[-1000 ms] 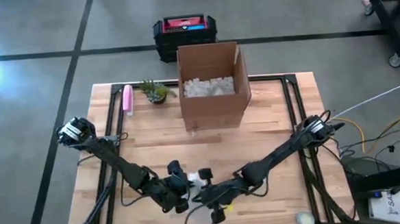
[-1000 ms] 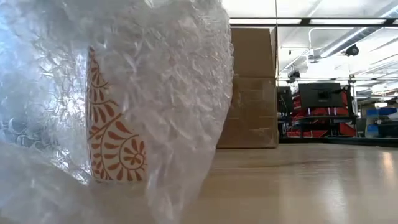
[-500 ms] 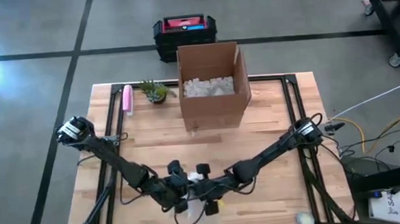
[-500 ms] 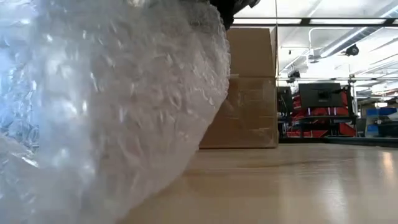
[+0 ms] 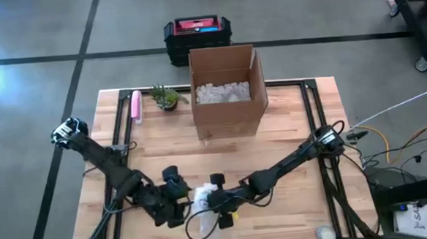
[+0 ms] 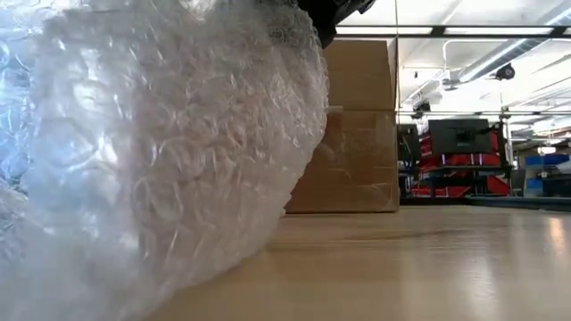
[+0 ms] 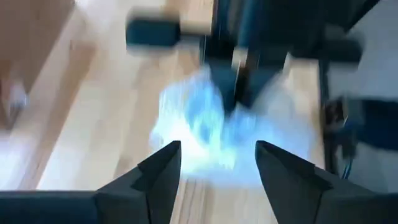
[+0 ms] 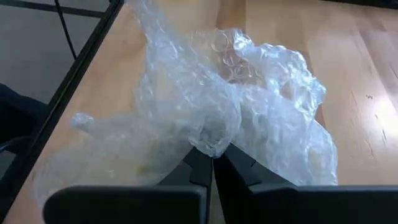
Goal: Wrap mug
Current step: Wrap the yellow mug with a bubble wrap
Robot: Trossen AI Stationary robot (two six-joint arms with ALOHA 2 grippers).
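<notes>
Brown cardboard box (image 5: 225, 89) at table back, open top, white packing bits (image 5: 222, 93) inside. Clear bubble wrap bundle (image 5: 201, 201) at front edge. Right gripper (image 8: 211, 163) pinches wrap. Left gripper (image 7: 214, 168) spread wide, empty, beside bundle.

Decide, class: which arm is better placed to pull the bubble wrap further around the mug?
Probably the right. The right gripper is shut on the bubble wrap, pinching a fold. The left gripper is open, a little way off from the bundle, holding nothing.

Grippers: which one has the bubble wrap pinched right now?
The right gripper: its fingers are shut on a fold of bubble wrap. The left gripper stands open, short of the wrap.
</notes>
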